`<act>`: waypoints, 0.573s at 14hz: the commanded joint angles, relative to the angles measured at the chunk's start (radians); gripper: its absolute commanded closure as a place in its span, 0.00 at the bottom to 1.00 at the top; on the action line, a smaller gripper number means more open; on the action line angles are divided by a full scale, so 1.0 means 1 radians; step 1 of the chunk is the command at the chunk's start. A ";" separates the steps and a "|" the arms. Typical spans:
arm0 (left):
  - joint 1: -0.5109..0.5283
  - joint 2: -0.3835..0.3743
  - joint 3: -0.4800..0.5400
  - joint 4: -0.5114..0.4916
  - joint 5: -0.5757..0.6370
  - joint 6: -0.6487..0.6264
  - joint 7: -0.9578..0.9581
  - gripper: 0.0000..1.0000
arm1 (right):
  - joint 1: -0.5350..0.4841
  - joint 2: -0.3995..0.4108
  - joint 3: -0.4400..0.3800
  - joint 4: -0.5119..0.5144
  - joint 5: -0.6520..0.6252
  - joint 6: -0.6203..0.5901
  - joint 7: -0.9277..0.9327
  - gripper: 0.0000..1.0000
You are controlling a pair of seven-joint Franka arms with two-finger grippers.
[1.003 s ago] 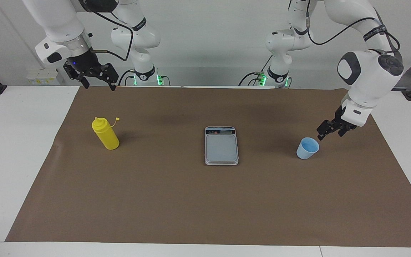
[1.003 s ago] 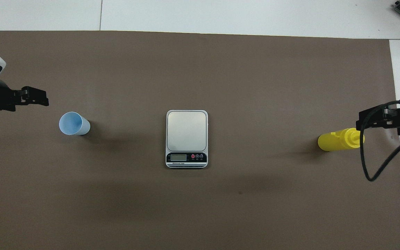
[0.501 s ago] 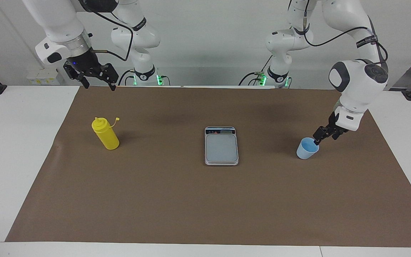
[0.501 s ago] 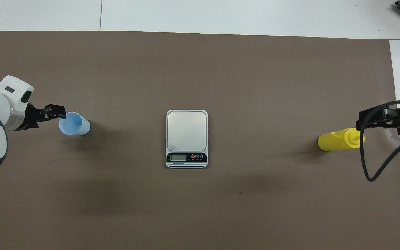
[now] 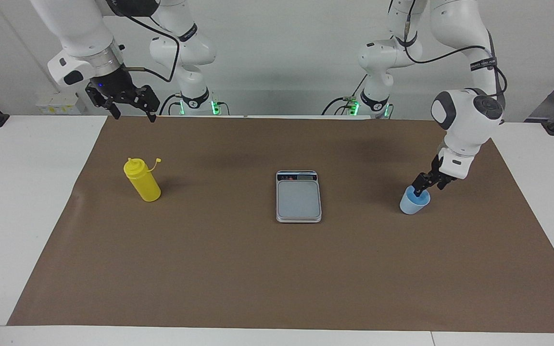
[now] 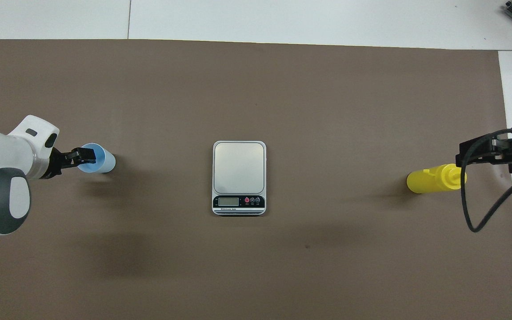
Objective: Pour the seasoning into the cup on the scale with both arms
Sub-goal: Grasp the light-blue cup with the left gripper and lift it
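The light blue cup [image 5: 412, 205] [image 6: 105, 162] stands upright on the brown mat toward the left arm's end of the table. My left gripper [image 5: 420, 192] [image 6: 88, 156] is open and tilted down, its tips at the cup's rim; I cannot tell whether they touch it. The silver-grey scale [image 5: 298, 199] [image 6: 239, 166] lies mid-mat with a bare plate. Toward the right arm's end stands the seasoning [image 5: 144, 185] [image 6: 429, 178], a yellow bottle with its cap hanging off. My right gripper [image 5: 132, 117] [image 6: 462, 155] waits open, high in the air near the mat's edge by the robots.
The brown mat [image 5: 209, 269] covers most of the white table [image 5: 12, 192]. A black cable [image 6: 482, 209] loops down from the right arm's wrist beside the bottle.
The left gripper has swung down and in from beside the cup to its rim. The right arm, the bottle, the scale and the cup have not moved.
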 commanded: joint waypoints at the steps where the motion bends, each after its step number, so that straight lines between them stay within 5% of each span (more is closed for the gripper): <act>1: -0.004 -0.013 0.000 -0.062 0.007 0.075 -0.021 0.03 | -0.010 -0.015 0.003 -0.011 0.018 -0.010 -0.025 0.00; 2: -0.004 -0.008 -0.001 -0.060 0.005 0.081 -0.021 0.21 | -0.010 -0.015 0.003 -0.011 0.018 -0.010 -0.022 0.00; 4: -0.005 -0.008 -0.001 -0.055 0.005 0.074 -0.021 0.88 | -0.012 -0.015 0.001 -0.011 0.020 -0.010 -0.024 0.00; 5: -0.005 -0.008 -0.001 -0.054 0.005 0.071 -0.020 1.00 | -0.010 -0.015 0.001 -0.011 0.018 -0.020 -0.025 0.00; 8: -0.028 -0.005 -0.003 -0.045 0.007 0.067 -0.007 1.00 | -0.009 -0.017 0.004 -0.011 0.018 -0.030 -0.025 0.00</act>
